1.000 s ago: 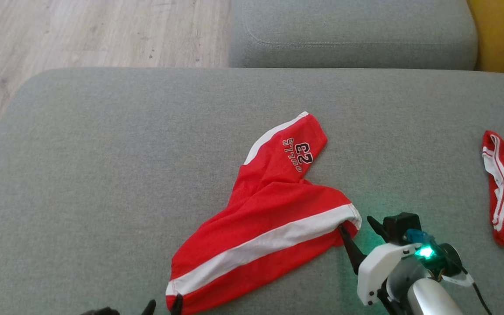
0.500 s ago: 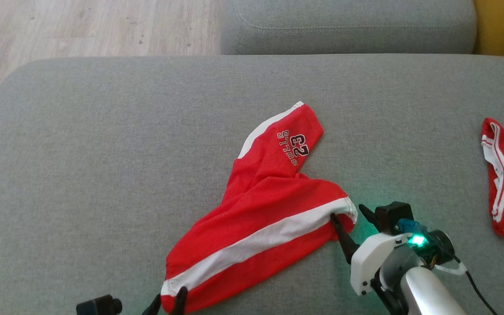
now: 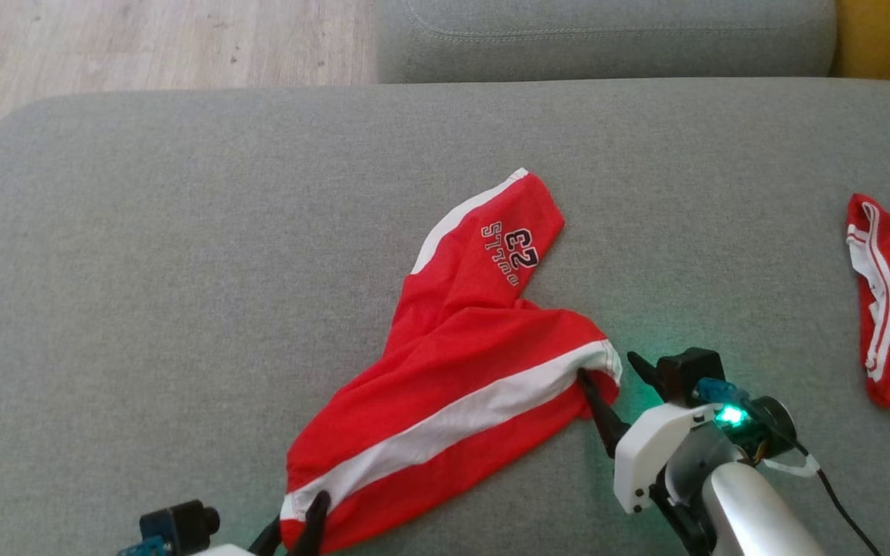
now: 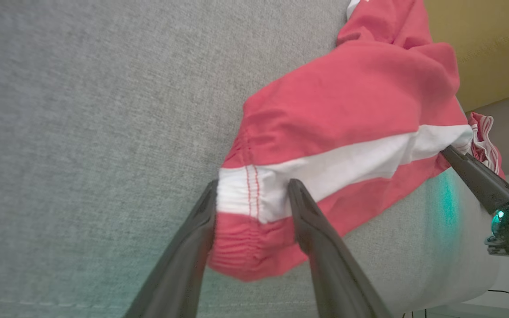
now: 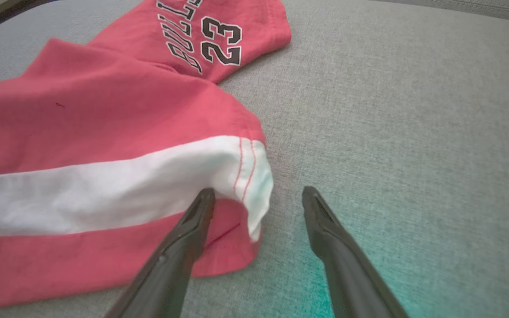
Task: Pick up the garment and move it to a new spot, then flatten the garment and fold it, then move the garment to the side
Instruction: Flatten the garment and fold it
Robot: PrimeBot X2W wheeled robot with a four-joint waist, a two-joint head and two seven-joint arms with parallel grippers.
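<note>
The red garment lies rumpled on the near side of the grey sofa cushion. The left gripper stands parted astride its near-left waistband corner. The right gripper, wide and empty, touches the right corner. This looks like the first pickup; next, both must pinch and lift together.

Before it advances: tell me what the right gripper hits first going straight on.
The red shorts: their white-striped corner lies at one fingertip of the right gripper; the other finger faces bare cushion, though depth is unclear.
</note>
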